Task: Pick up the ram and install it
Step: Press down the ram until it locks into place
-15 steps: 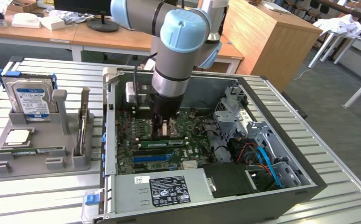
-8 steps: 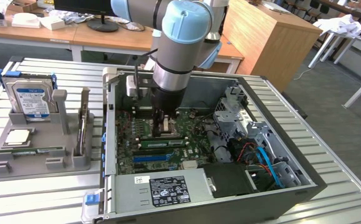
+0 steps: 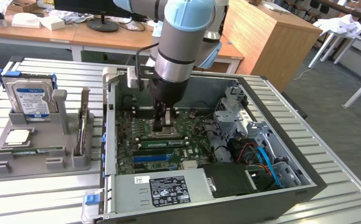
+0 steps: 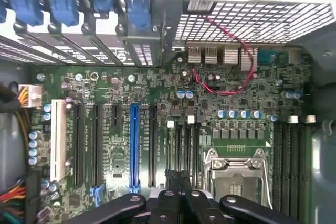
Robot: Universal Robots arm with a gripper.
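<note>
— Exterior view first: where's the ram (image 3: 161, 141)?

— Standing on edge along the motherboard (image 3: 127, 140), between the processor socket (image 3: 163, 131) and the blue slot (image 3: 150, 158), probably lined up with a slot. I can't tell if it's seated.

— And the gripper (image 3: 158, 127)?

— Just above it, pincer pressed together; no grip shows.

— Room around it?

— Tight. Case wall (image 3: 109, 121) on the exterior view's left, drive cage (image 3: 233, 114) on its right; upward is open.
</note>
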